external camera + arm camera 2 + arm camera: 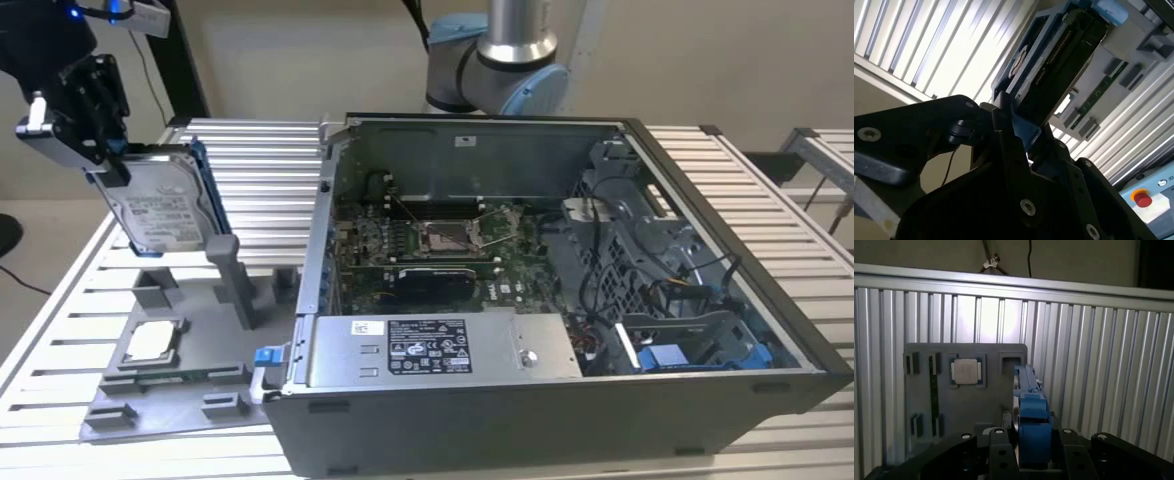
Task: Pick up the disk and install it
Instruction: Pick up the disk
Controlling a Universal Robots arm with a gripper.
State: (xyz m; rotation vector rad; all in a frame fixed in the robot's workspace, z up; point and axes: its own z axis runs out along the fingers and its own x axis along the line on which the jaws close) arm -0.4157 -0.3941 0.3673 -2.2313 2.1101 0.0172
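Note:
My gripper [110, 160] is at the exterior view's far left, shut on the top edge of the disk [163, 205]. The disk is a silver-grey drive with a white label and a blue carrier frame. It hangs upright, its lower edge about level with the tops of the grey posts [224, 275] of the fixture plate [187, 400]. In the first wrist view the disk [1031, 410] shows edge-on, blue, between my black fingers [999, 452]. In the second wrist view the disk [1064, 55] sticks out from my gripper [1016, 137] toward the fixture.
An open computer case [534, 430] fills the exterior view's middle and right, with a grey labelled box [441, 345] and a blue-tabbed bay [687, 352] inside. A small square chip [150, 342] lies on the fixture plate. The arm's base [514, 60] stands behind the case. The table [274, 165] is slatted aluminium.

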